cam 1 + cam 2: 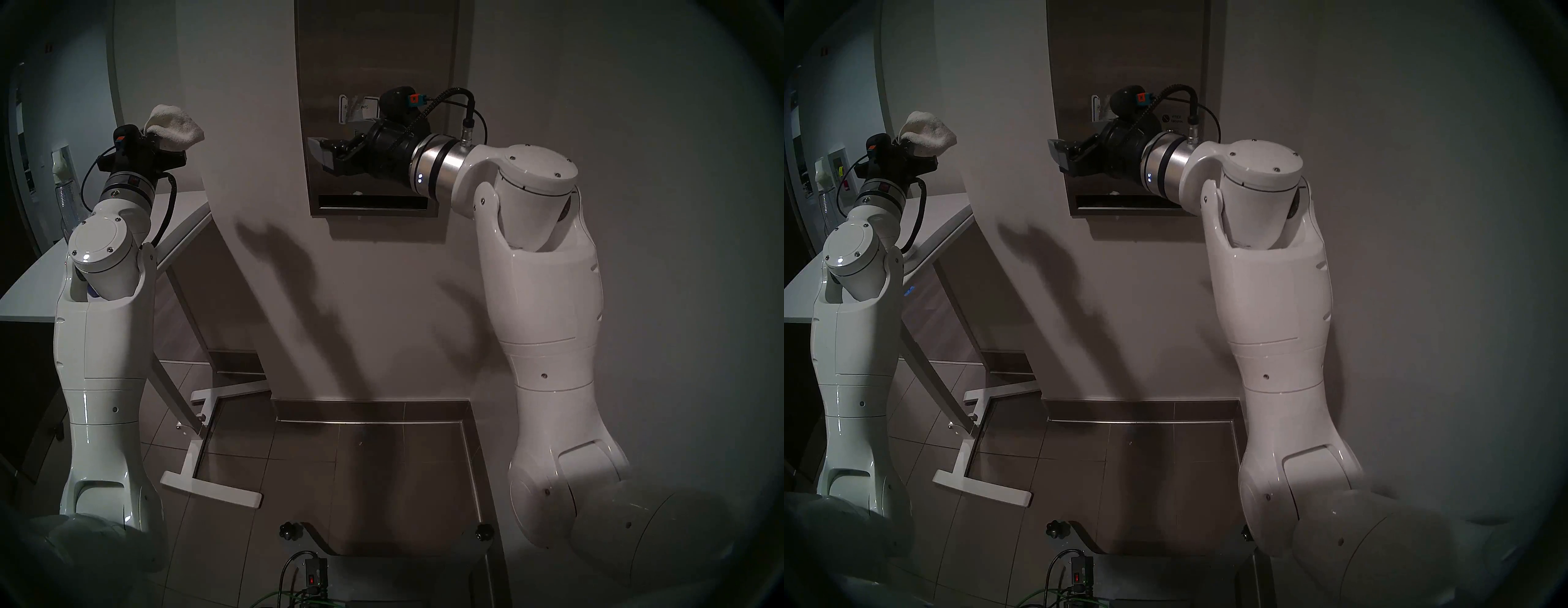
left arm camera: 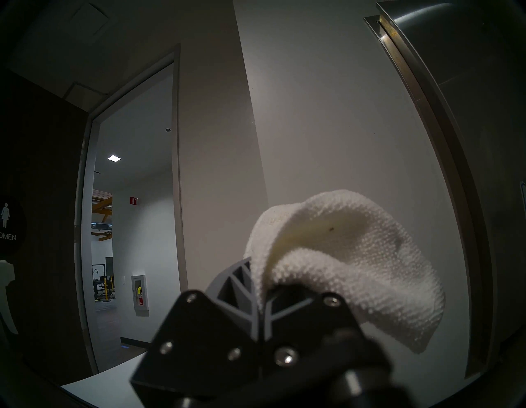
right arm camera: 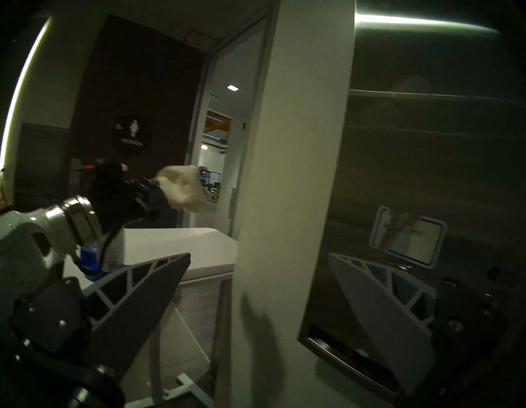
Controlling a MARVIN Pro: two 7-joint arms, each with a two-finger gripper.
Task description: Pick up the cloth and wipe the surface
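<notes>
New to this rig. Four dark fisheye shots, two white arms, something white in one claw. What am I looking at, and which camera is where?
It is a two-armed robot facing a wall. The two wide pictures come from cameras on its head and are almost identical; the other two come from a camera on each wrist.

The left gripper is shut on a cloth, an off-white towel, held up in the air beside a white table. The left wrist view shows that cloth close up.

The right gripper is open and empty, in front of a steel dispenser set in the wall. The cloth is not touching the dispenser yet.
</notes>
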